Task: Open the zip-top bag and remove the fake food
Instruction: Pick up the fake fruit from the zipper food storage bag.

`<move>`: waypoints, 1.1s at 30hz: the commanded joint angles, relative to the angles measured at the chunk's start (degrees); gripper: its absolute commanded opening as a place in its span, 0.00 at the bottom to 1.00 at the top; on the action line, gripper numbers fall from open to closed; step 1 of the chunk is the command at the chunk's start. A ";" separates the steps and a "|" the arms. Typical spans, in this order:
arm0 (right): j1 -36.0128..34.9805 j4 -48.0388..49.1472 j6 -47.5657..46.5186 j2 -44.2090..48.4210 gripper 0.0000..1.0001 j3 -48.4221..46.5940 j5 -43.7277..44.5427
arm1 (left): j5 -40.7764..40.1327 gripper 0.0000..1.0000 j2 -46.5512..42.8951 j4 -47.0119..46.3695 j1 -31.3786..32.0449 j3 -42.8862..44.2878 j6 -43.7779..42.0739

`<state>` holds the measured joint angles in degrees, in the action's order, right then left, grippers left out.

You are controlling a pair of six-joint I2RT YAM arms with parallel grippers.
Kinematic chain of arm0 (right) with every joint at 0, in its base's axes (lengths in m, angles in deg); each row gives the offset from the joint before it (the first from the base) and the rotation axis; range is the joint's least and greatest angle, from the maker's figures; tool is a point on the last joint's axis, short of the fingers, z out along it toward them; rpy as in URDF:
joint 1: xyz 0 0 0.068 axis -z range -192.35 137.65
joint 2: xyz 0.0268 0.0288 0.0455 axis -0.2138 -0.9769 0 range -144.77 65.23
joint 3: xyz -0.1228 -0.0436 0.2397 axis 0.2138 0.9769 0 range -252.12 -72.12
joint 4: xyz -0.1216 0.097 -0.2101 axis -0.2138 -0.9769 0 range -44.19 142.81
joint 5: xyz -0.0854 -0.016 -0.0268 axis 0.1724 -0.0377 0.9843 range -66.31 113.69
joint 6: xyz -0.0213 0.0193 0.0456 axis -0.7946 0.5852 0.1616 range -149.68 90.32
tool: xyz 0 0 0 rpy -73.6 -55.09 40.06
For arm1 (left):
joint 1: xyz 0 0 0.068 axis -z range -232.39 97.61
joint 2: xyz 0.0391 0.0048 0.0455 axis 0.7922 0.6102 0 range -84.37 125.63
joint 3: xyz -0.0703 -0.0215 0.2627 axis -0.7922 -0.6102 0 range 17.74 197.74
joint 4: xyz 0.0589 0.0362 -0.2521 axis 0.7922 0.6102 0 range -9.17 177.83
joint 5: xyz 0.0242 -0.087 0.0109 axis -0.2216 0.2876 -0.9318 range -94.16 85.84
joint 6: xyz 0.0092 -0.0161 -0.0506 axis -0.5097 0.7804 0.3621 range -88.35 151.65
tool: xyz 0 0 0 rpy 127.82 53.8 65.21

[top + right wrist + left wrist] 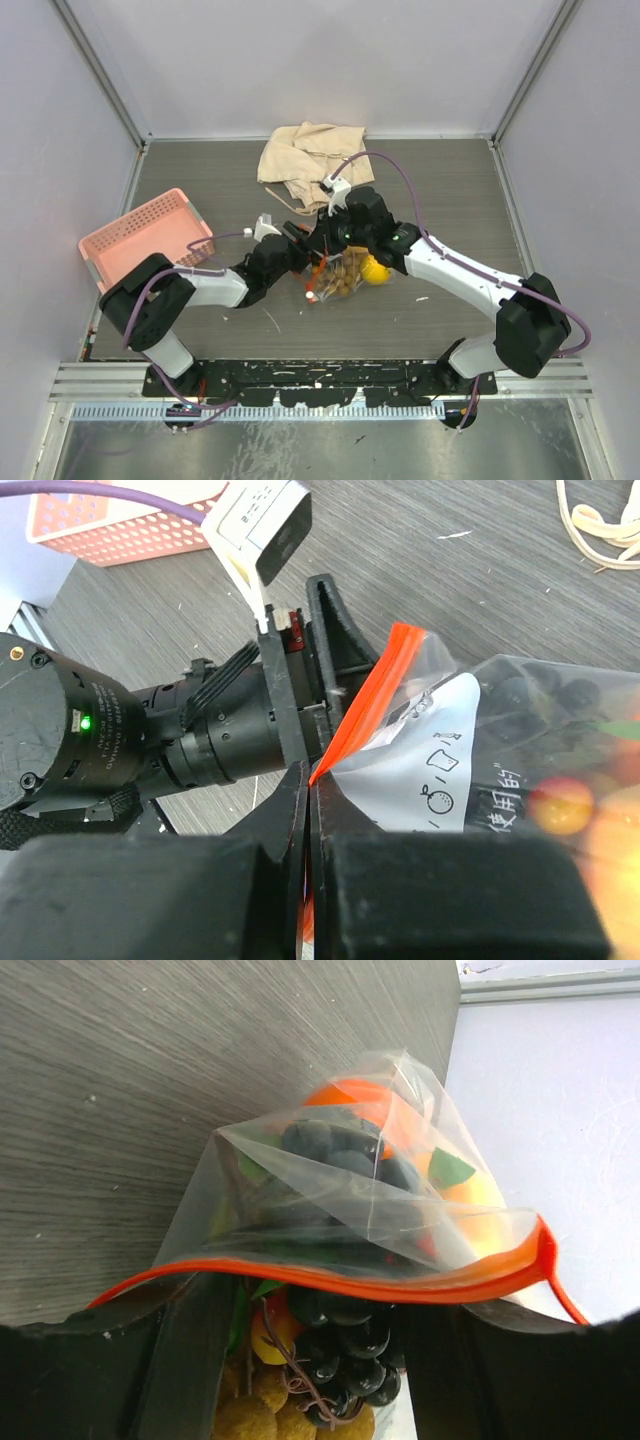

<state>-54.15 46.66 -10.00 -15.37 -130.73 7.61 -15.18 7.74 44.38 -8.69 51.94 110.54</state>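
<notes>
The zip-top bag (345, 272) lies mid-table, held by my right gripper only. Through its clear plastic I see dark purple grapes (345, 1345), a tan berry cluster (250, 1415), an orange fruit (345, 1095) and a yellow lemon (376, 270). My right gripper (312, 780) is shut on the end of the orange-red zip strip (375, 685). My left gripper (330, 1360) is at the bag's left end. Its jaws stand wide apart with the fruit between them, and the zip strip (330, 1282) arcs just above both fingers. In the top view the left gripper (300, 252) and the right gripper (337, 240) meet over the bag.
A pink mesh basket (145, 235) stands at the left table edge and shows in the right wrist view (120, 520). A beige cloth (305, 160) lies at the back centre, just behind the right wrist. Grey walls enclose the table.
</notes>
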 commanded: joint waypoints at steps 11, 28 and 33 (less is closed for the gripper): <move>-0.89 -1.35 -2.18 5.86 0.03 1.41 4.35 | 1.52 0.09 0.14 -6.68 -0.36 3.76 -2.55; 4.92 -2.58 -3.68 10.58 0.04 5.16 4.98 | 6.31 0.00 -11.04 12.25 -0.31 5.01 -15.07; 5.56 -2.31 -4.01 10.98 0.05 6.51 6.13 | 8.38 0.00 -13.25 16.78 -0.29 6.37 -19.08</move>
<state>-49.25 42.42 -13.06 -6.93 -124.59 12.18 -9.04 -1.48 58.22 -8.69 55.02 96.44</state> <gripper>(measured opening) 0.056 0.115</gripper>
